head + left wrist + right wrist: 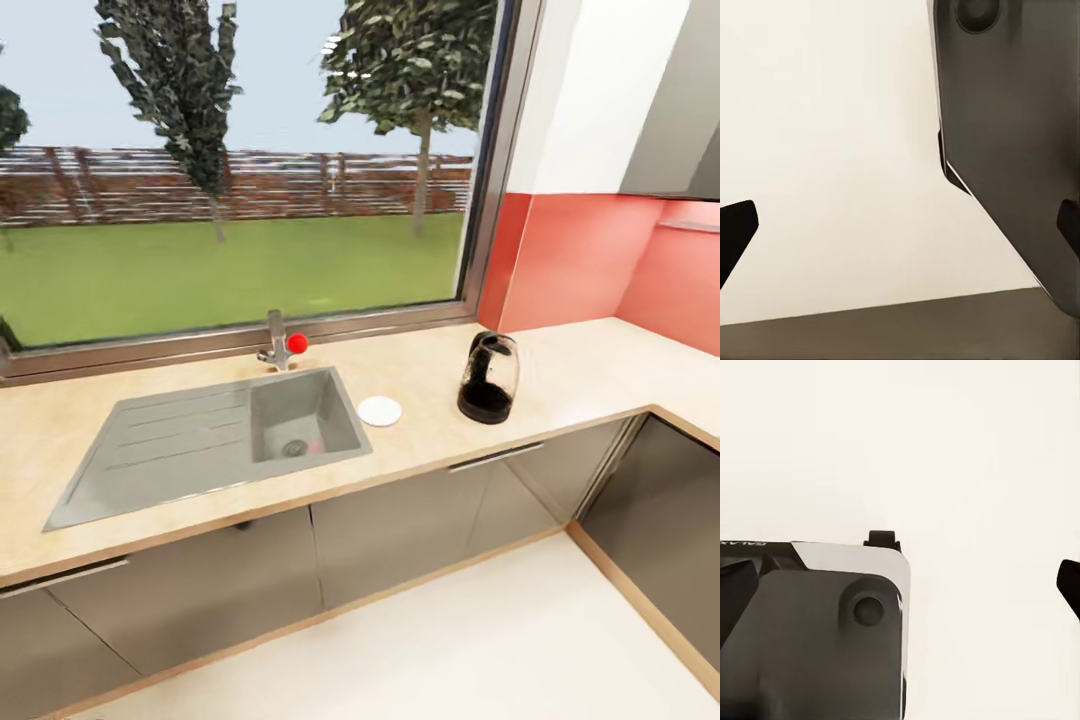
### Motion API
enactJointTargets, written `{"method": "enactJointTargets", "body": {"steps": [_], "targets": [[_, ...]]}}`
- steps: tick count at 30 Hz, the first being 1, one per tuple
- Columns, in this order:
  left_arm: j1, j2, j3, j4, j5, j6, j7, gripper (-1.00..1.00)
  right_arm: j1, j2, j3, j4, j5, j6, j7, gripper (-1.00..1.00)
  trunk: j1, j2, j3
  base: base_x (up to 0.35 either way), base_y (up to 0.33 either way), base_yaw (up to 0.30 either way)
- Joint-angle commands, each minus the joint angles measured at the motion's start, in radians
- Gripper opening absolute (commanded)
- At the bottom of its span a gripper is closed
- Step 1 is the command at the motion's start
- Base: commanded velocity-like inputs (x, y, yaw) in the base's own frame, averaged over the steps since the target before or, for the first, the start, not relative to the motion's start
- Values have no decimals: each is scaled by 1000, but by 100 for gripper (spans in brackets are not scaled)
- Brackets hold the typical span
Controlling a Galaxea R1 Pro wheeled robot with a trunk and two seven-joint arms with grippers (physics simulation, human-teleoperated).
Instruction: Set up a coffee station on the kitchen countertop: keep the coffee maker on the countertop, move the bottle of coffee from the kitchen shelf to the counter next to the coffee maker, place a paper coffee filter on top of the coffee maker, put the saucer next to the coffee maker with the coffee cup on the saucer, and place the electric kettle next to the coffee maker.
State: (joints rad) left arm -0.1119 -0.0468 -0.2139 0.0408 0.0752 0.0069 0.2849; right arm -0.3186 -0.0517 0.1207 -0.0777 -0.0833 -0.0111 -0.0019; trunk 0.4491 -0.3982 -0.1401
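The light beige countertop (420,362) runs under a wide window. The electric kettle (488,378), dark see-through glass with a black lid and base, stands upright on it right of the sink. The saucer (379,411), small, flat and white, lies between sink and kettle, apart from both. The coffee maker, bottle of coffee, paper coffee filter and coffee cup are out of view. My left gripper (900,229) is open over the cream floor, with nothing between its dark fingertips (735,234). My right gripper (900,585) is open too, with its fingertips (1069,583) wide apart and empty.
A grey sink (220,435) with a drainboard is set into the counter, with a faucet (279,345) carrying a red knob behind it. The counter turns a corner at the right by the red wall (580,255). Grey cabinet fronts (400,530) stand below, with cream floor (480,650) before them.
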Motion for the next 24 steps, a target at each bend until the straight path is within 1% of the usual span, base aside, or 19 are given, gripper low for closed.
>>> {"method": "enactJointTargets", "body": {"steps": [1, 7, 24], "targets": [[-2, -1, -9, 2, 7, 1, 3, 100, 0, 0, 8, 0, -9, -1, 0, 100, 1, -2, -2, 223, -149, 279], [-2, -3, -7, 2, 6, 1, 3, 100, 0, 0, 8, 0, -9, -1, 0, 100, 1, -2, -2, 173, -190, 240], [-2, -3, -5, 2, 7, 0, 4, 100, 0, -2, 12, 0, -5, -3, 8, 100, 1, -2, -2, 4, -259, 8]]}}
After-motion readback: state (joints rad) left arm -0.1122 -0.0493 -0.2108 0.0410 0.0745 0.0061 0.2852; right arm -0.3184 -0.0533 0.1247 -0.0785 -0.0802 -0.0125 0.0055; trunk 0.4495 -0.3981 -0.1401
